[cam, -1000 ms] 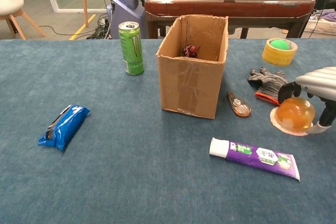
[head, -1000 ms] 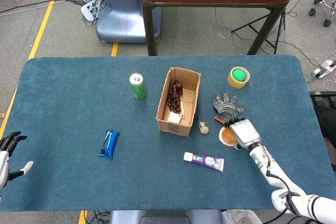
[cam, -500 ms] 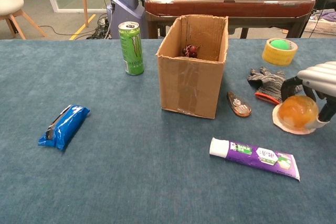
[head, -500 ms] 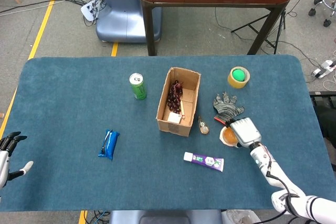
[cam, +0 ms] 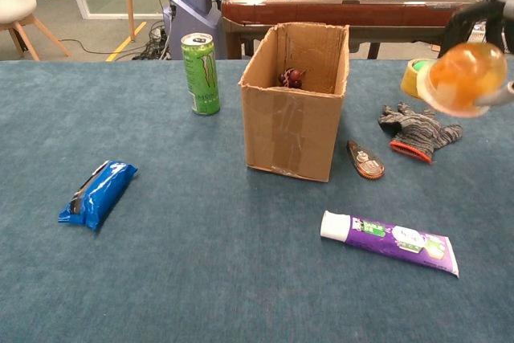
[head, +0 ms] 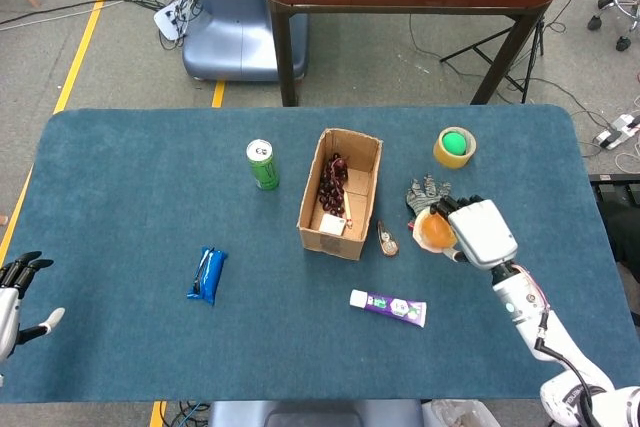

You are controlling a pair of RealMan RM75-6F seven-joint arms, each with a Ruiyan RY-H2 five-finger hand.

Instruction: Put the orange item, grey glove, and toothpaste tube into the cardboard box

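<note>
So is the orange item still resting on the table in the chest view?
No, the right hand holds the orange item in the air, above the grey glove.

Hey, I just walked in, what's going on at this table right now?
The robot's right hand holds the orange item up off the table, to the right of the open cardboard box. The grey glove and the toothpaste tube lie on the table, not yet packed. The left hand hangs open at the table's left edge, holding nothing.
</note>
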